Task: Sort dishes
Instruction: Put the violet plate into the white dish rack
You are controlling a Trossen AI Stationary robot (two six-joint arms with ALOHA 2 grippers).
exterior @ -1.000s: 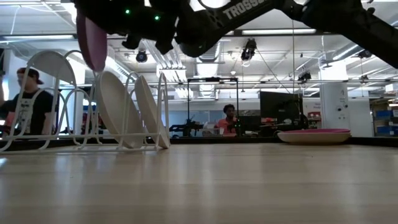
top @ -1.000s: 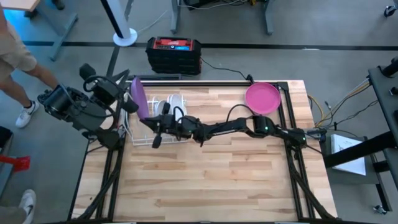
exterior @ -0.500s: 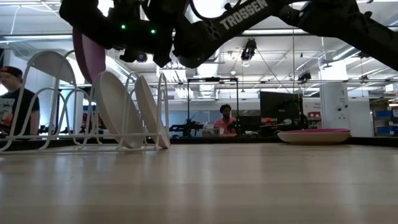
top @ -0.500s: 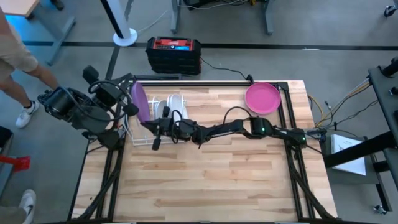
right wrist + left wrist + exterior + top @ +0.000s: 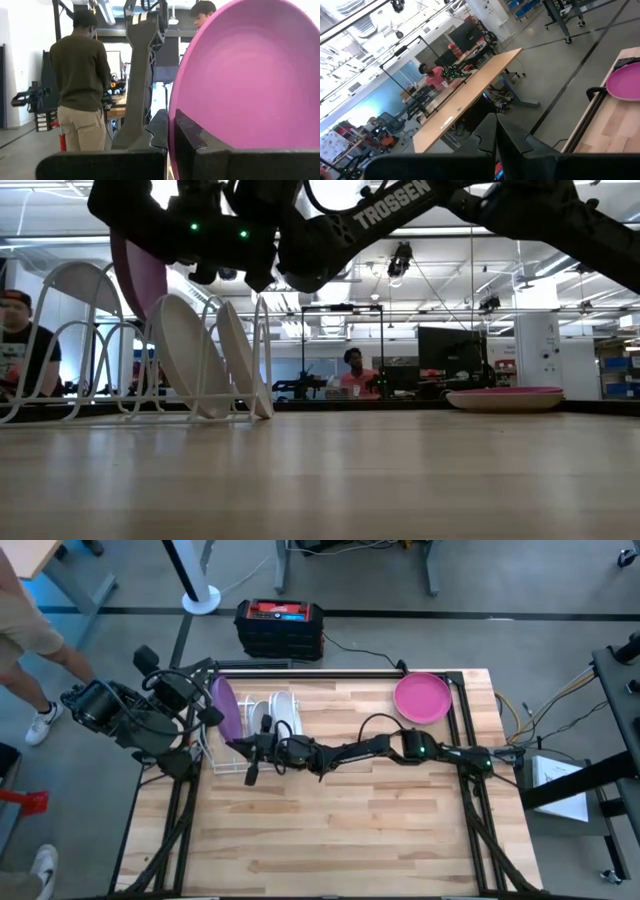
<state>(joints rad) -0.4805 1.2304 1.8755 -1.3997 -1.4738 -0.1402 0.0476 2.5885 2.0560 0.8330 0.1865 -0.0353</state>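
Note:
A purple plate (image 5: 225,704) stands on edge over the left part of the white wire rack (image 5: 228,766). In the low view the purple plate (image 5: 135,275) drops behind two white plates (image 5: 185,365) that lean in the rack's slots. My right gripper (image 5: 171,122) is shut on its rim, the arm reaching across from the table's right. My left gripper (image 5: 496,134) is shut and holds nothing, hovering by the rack's left end (image 5: 207,712). A second pink plate (image 5: 422,697) lies flat at the far right corner. My right gripper pinches the purple plate's rim (image 5: 172,107) between its two fingers, one on the hollow face and one on the back. The fingers come about level from the table's right. The plate stands upright on edge. The white plates hide whether its lower edge rests in the rack.
The two white plates (image 5: 272,708) take the slots to the right of the purple one. A black and red box (image 5: 279,626) sits on the floor beyond the far edge. People stand beyond the table's left side. Bare wood fills the near half (image 5: 340,830).
My right gripper has gone down with the purple plate. The plate has stayed upright and sunk lower among the rack's wires, so its lower edge now lies behind the nearest white plate in the low view.

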